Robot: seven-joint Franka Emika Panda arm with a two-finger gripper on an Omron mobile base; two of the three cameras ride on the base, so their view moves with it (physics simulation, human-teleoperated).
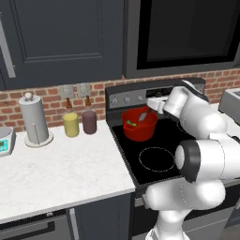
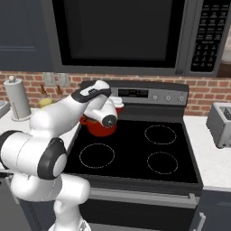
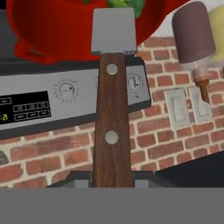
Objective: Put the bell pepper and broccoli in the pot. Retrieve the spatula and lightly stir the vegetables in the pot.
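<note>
- Gripper [image 3: 112, 186] pinching spatula [image 3: 113, 87] by brown handle, grey blade over red pot [image 1: 139, 125].
- Pot on back left burner of stove [image 2: 135, 153], green vegetables [image 3: 127, 4] inside.
- Stove display writing too blurred to read.

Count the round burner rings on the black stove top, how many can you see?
3. One ring is front left, one front right, one back right. The red pot sits at the back left and may hide a fourth.
</note>
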